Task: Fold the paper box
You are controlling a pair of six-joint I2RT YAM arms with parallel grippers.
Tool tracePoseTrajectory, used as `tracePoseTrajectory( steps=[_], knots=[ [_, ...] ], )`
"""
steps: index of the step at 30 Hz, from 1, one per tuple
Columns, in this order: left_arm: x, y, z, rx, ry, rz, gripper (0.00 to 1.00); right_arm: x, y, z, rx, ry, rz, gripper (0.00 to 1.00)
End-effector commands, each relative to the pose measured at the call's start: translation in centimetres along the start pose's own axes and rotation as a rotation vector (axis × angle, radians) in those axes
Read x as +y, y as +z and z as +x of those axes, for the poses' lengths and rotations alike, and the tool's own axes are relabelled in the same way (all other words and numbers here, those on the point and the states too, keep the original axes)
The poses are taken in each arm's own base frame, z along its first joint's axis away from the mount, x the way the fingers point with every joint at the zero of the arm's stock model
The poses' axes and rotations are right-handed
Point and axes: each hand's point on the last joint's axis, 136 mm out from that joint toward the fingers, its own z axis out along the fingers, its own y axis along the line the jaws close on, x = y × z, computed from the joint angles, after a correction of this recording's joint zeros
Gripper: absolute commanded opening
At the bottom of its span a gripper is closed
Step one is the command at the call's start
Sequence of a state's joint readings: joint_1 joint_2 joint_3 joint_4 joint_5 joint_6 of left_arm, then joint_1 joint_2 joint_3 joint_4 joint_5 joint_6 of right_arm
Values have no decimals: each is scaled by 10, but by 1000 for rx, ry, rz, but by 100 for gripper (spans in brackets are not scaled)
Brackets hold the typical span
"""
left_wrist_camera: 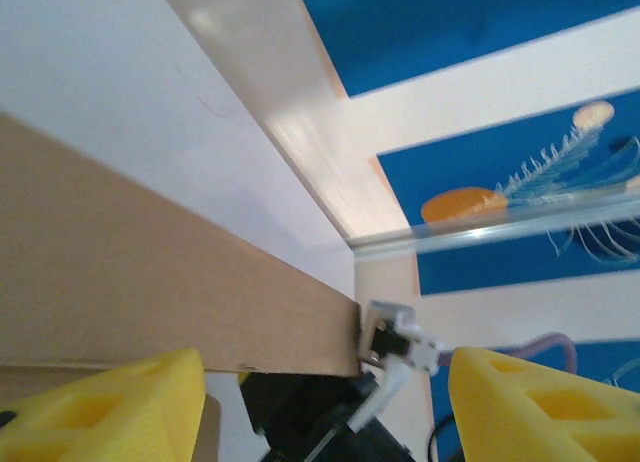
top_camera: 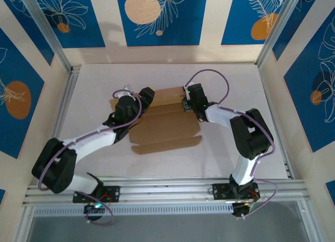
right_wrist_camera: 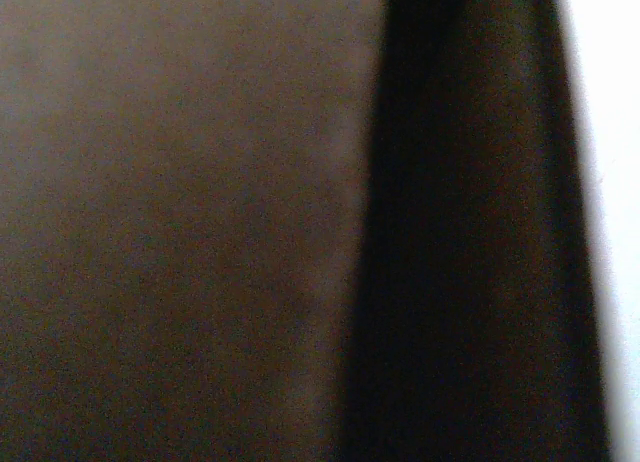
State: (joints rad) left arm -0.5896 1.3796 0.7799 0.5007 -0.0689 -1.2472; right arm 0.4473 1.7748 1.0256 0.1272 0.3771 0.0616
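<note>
The paper box [top_camera: 166, 128] is a brown cardboard sheet lying partly folded in the middle of the table, its back panel raised. My left gripper [top_camera: 144, 99] is at the left end of that panel. In the left wrist view its yellow fingertips [left_wrist_camera: 110, 407] stand wide apart, so my left gripper [left_wrist_camera: 325, 412] is open, and the raised cardboard panel [left_wrist_camera: 150, 282] lies just beyond, not gripped. My right gripper [top_camera: 186, 102] sits against the panel's right end. The right wrist camera is pressed close to blurred brown cardboard [right_wrist_camera: 180, 222], and its fingers are hidden.
The white table [top_camera: 230, 85] is fenced by aluminium rails [top_camera: 63, 103] and patterned blue walls. A narrow front flap [top_camera: 167, 145] of the box juts toward the arm bases. The right arm's black and white wrist parts [left_wrist_camera: 400, 342] sit at the panel's end.
</note>
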Motion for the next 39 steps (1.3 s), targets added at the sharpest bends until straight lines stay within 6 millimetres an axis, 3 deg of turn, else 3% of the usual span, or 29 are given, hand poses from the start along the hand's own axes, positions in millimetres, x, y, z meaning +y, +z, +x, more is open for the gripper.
tracePoseTrajectory(
  steps=[1, 5, 7, 10, 14, 18, 20, 23, 34, 39],
  knots=[
    [-53, -20, 3, 96, 212, 88, 67, 12, -14, -17, -60, 5, -134, 2],
    [-94, -50, -8, 123, 477, 99, 67, 21, -20, -19, -72, -24, -201, 2],
    [-92, -61, -27, 72, 599, 9, 66, 28, -23, -18, -88, -41, -235, 3],
    [-73, -61, -64, -8, 665, -128, 67, 34, -27, -16, -107, -55, -276, 6],
    [-34, -23, -79, 84, 574, -197, 67, 37, -29, -20, -120, -71, -295, 1],
    [-8, 30, -49, 314, 447, -167, 66, 44, -30, -29, -132, -97, -347, 0],
    [-2, 53, -23, 445, 361, -105, 61, 46, -28, -34, -126, -107, -352, 0],
    [2, 73, 2, 540, 237, -17, 56, 47, -24, -41, -133, -109, -348, 0],
    [-3, 92, 53, 664, 15, 172, 53, 52, -11, -52, -113, -97, -340, 0],
    [-3, 95, 67, 676, -31, 182, 51, 35, 1, -52, -75, -61, -193, 0]
  ],
)
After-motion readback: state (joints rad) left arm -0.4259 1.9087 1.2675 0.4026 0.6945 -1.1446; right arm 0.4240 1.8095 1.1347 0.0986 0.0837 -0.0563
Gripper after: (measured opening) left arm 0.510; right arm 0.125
